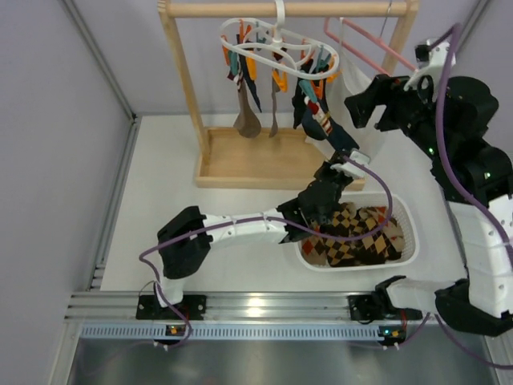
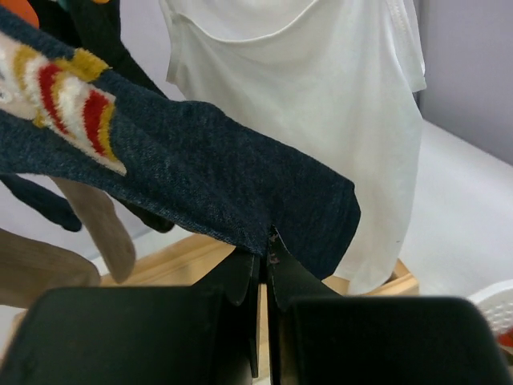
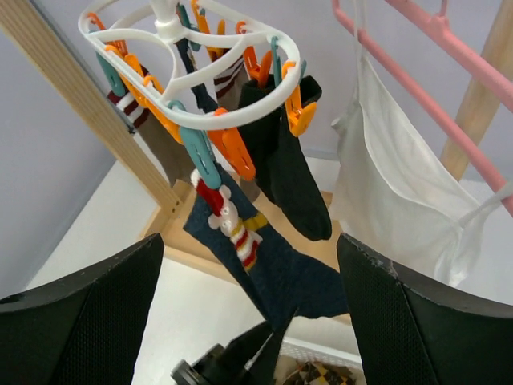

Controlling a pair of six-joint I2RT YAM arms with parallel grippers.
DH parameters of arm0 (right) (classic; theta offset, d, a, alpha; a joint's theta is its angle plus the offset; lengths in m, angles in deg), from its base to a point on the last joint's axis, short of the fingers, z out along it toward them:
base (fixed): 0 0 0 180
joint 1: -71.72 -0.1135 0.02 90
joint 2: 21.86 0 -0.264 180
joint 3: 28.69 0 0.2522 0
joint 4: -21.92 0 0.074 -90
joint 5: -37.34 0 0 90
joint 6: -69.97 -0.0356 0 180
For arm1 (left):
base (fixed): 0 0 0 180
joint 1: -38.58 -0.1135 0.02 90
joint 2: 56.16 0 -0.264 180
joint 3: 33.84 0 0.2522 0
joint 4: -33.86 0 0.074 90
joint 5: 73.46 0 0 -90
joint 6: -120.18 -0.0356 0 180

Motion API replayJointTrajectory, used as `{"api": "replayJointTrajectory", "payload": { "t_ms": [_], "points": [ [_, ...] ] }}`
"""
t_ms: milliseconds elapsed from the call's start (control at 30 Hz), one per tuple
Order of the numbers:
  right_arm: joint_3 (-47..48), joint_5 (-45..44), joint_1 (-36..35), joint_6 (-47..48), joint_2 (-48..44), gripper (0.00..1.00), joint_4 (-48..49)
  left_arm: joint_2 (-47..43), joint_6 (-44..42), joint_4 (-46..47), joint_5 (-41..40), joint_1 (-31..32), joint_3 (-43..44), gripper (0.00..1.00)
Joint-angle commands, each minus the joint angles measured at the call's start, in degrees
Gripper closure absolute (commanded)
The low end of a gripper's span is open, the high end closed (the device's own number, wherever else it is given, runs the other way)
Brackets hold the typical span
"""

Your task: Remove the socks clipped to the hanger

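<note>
Below the white looped plastic hanger (image 3: 168,30) with orange and teal clips, the left gripper (image 2: 264,245) pinches the free end of a clipped dark navy sock (image 2: 200,176). The right gripper (image 1: 362,103) gapes wide near a pink wire hanger (image 3: 417,48). White tabletop (image 1: 160,200) spreads leftward.

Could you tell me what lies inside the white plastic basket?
Tan-and-brown argyle diamond-patterned socks lie in the white slotted plastic basket; the black-and-white left arm hides its far-left corner.

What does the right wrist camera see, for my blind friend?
A navy sock hangs from a teal clip on a white hanger, its lower end pinched by the left gripper. A black sock and white sleeveless top hang nearby.
</note>
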Motion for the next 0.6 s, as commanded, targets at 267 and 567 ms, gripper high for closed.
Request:
{"api": "replayJointTrajectory", "payload": {
  "t_ms": [267,567],
  "points": [
    [21.6,-33.1,-21.7,11.9,18.7,0.16,-12.0,15.8,-16.5,-1.7,-0.7,1.9,20.1,1.00],
    [22.9,-48.3,-27.4,20.5,26.1,0.26,-3.8,17.5,-17.2,-1.7,1.5,2.9,21.8,1.00]
  ]
}}
